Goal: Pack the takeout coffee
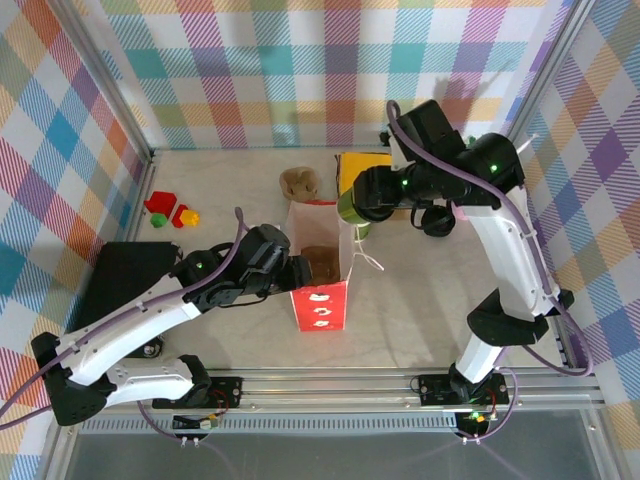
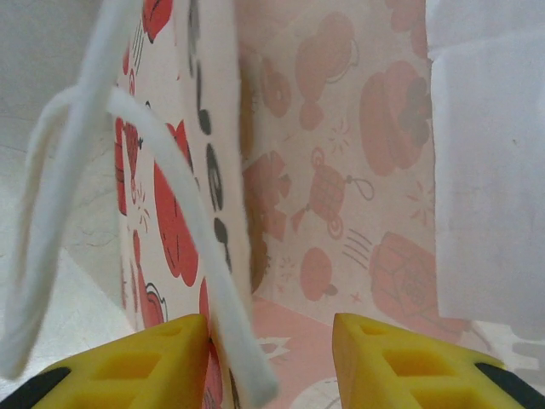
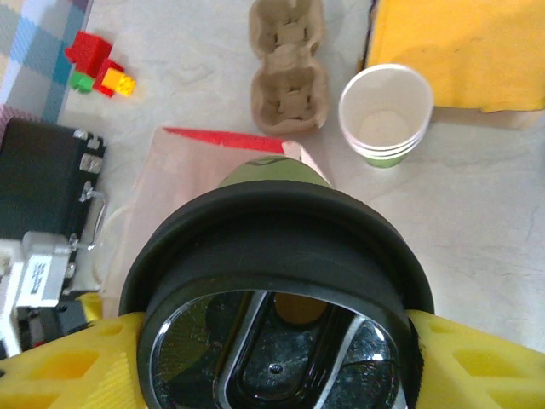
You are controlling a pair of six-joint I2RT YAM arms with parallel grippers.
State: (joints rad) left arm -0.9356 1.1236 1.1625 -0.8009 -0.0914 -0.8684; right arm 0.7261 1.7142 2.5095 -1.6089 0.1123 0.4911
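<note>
Green-walled, black-lidded coffee cup (image 3: pixel 274 256) pinched in the right claw (image 3: pixel 272 358) above the open mouth of the paper bag (image 1: pixel 320 305), the left claw (image 2: pixel 271 351) half spread astride the bag's wall; apparently the lowering step, next calling for an upright descent before release.
</note>
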